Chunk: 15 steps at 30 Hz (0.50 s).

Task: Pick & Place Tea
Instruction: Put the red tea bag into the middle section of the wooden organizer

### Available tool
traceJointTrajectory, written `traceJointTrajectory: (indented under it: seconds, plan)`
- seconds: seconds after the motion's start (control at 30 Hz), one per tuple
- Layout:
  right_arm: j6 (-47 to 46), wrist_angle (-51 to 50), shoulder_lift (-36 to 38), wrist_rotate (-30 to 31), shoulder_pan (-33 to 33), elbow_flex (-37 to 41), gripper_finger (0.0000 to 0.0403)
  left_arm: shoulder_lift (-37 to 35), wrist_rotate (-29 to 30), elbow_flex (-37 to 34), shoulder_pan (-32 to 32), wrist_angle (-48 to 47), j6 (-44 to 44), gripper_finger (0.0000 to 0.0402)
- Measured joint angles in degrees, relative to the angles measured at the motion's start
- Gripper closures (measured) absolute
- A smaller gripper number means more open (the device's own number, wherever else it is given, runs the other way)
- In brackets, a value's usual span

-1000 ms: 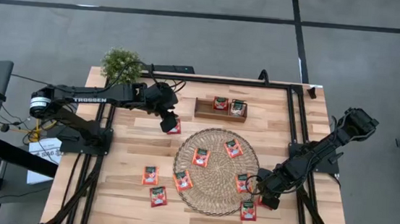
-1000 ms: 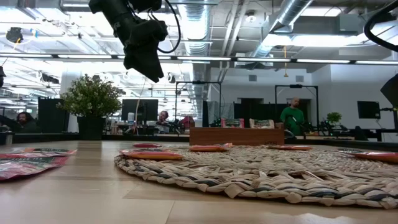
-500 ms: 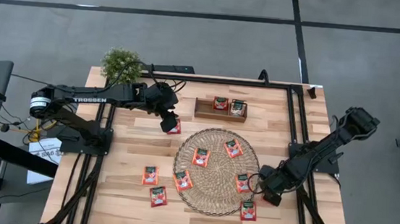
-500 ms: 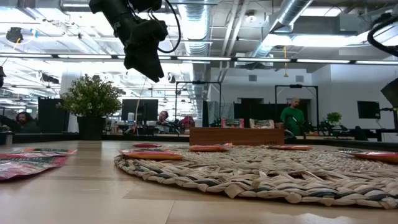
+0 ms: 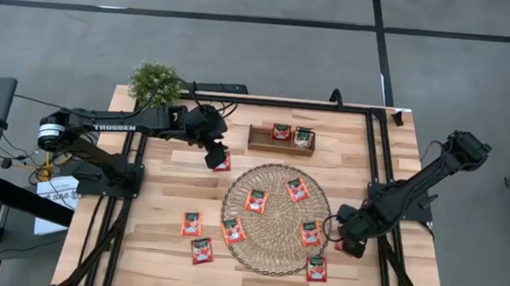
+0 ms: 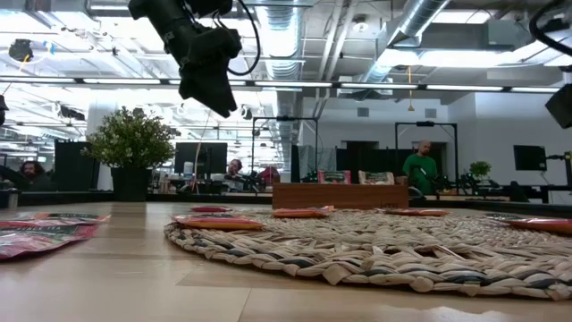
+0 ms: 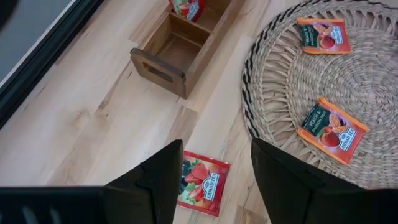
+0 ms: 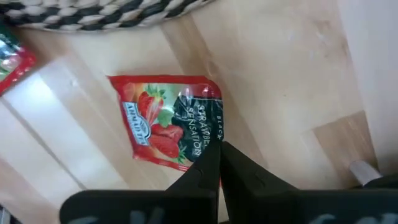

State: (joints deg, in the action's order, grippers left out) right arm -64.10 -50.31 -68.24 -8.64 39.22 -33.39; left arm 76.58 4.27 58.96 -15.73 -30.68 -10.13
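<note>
One sachet (image 8: pixel 169 120) beneath right gripper (image 8: pixel 216 163)

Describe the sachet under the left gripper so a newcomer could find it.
Start at the round woven mat mid-table, then the wooden tray beyond it. Between the tray's left end and the mat's rim, one red strawberry sachet lies alone on bare wood beneath the open left gripper. Its neighbours lie on the mat or in the tray.

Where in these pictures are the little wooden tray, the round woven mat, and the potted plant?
wooden tray (image 5: pixel 281 148), high view, front wall.
woven mat (image 5: pixel 274 247), high view, bare weave near its front.
potted plant (image 5: pixel 154 80), high view, middle of its leaves.
</note>
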Motion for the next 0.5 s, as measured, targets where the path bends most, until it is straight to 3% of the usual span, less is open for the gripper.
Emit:
traceJointTrajectory:
  seconds: [0.5]
  plan:
    - [0.0,-7.6,8.5,-0.3,0.0,-2.7,0.0403,0.0,0.0,0.0,0.0,1.6,0.0,0.0220]
